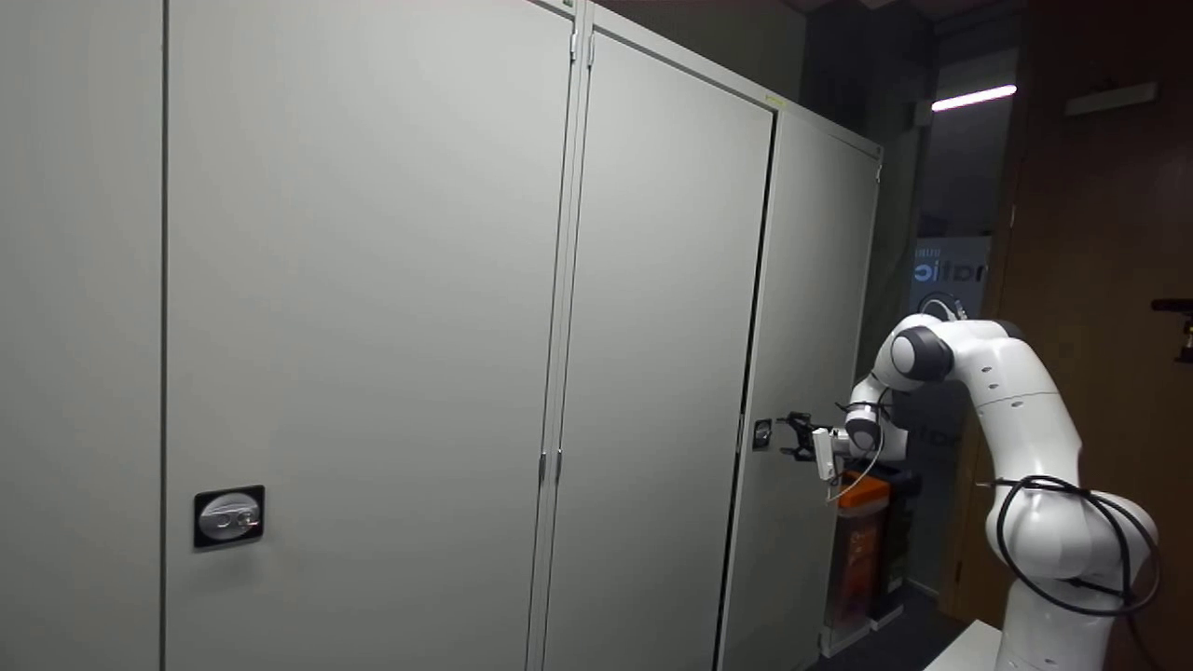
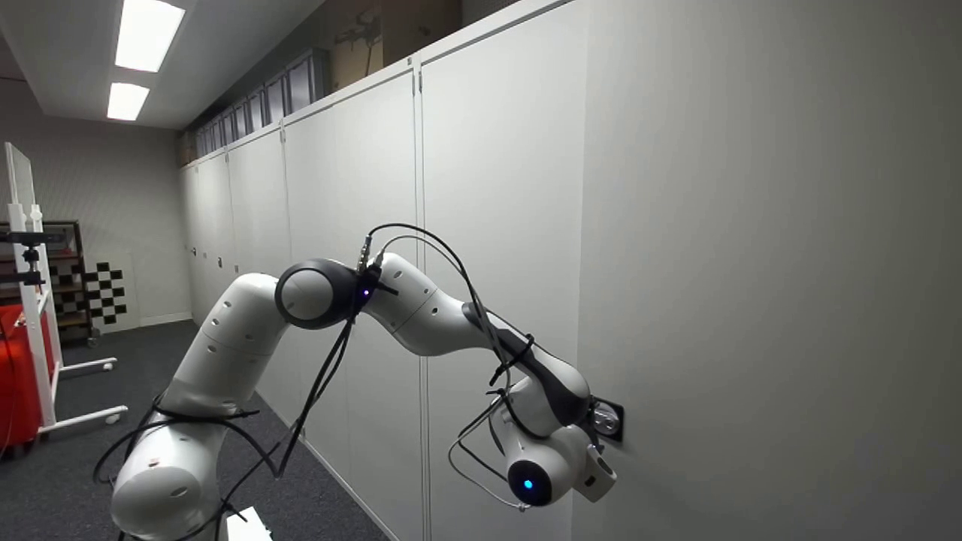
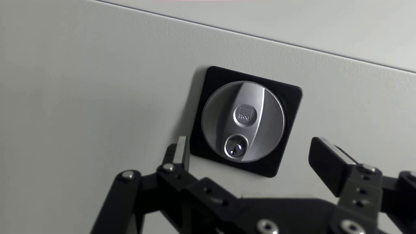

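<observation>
A round silver turn handle (image 3: 256, 130) with a keyhole near its lower end sits on a square black plate (image 3: 224, 75), fixed to a grey cabinet door (image 3: 107, 81). My gripper (image 3: 249, 138) faces it with jaws spread wide, and nothing is held. In the wrist view the left finger (image 3: 180, 151) lies just beside the plate's edge, while the right finger (image 3: 328, 162) is farther off on the other side. An exterior view shows the gripper (image 1: 783, 437) a short distance from the handle (image 1: 762, 434). Elsewhere the handle (image 2: 607, 419) peeks out behind the wrist, which hides the fingers.
Tall grey cabinets line the wall, and another handle (image 1: 228, 516) sits on a nearer door. A narrow dark seam (image 1: 746, 391) runs beside the faced door. Bins with an orange lid (image 1: 862, 491) stand below the wrist. Loose cables (image 2: 331, 376) hang from the arm.
</observation>
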Controlling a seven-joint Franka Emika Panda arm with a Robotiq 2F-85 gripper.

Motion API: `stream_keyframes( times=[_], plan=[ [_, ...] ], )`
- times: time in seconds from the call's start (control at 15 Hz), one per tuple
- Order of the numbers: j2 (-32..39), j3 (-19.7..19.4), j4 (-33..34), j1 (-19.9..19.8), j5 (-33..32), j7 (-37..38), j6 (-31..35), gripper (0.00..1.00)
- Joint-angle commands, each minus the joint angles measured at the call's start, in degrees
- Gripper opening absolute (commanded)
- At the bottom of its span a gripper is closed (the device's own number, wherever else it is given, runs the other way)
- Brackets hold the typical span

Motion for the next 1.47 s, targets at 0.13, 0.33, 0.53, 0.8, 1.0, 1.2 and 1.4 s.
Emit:
stream_keyframes(
  times=[0.13,0.33,0.53,0.8,1.0,1.2,1.4],
  plan=[
    [2.0,0.8,3.5,-0.6,0.7,1.8,0.3,0.91],
    [2.6,0.9,4.0,-0.6,0.6,1.8,0.4,0.85],
    [3.0,1.0,4.5,-0.5,0.5,1.8,0.5,0.8],
    [3.5,1.3,5.3,-0.4,0.3,3.1,0.9,0.79],
    [3.3,1.6,5.5,-0.4,0.1,5.1,0.9,0.87],
    [3.4,1.6,5.9,-0.5,0.0,7.1,0.8,0.87],
    [3.5,1.5,6.2,-0.5,-0.1,8.7,0.9,0.87]
  ],
)
